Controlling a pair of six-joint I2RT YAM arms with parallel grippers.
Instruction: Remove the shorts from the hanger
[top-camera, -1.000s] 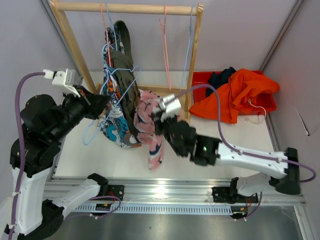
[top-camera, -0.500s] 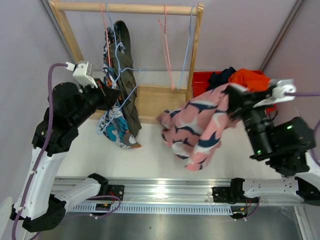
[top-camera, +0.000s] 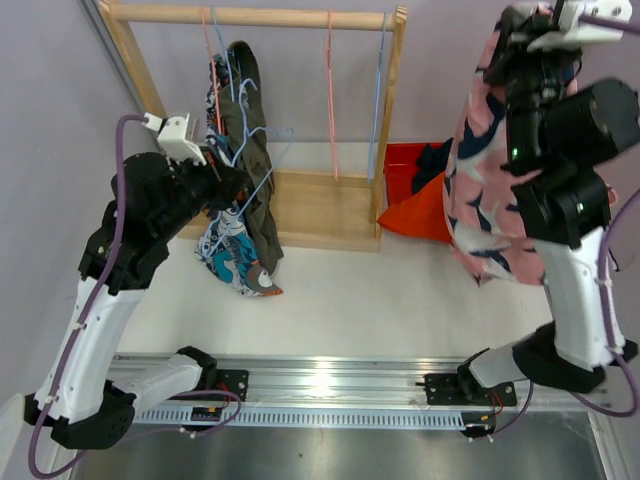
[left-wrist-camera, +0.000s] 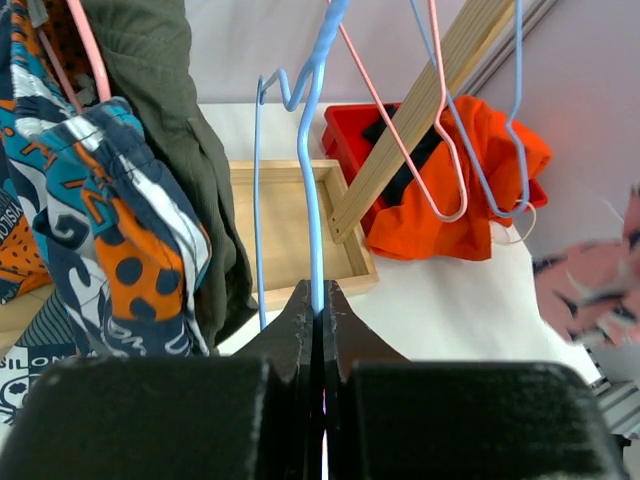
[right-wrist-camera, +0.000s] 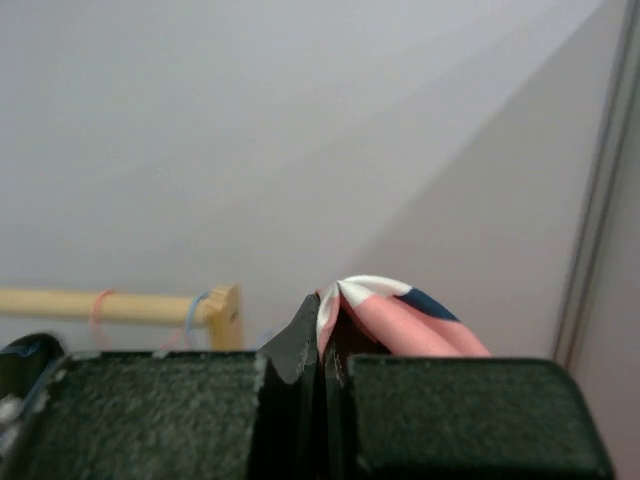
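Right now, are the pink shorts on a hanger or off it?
Off. The pink shorts hang from the shut right gripper, away from the rack.

From above, the pink shorts (top-camera: 488, 190) hang in front of the red bin (top-camera: 397, 158), leaving only a corner of the orange shorts (top-camera: 415, 222) and a scrap of the navy shorts (top-camera: 432, 163) showing. The right hand (right-wrist-camera: 323, 345) hides all but a small fold of the pink fabric in its wrist view; in the left wrist view that fabric is a blur at the right edge.
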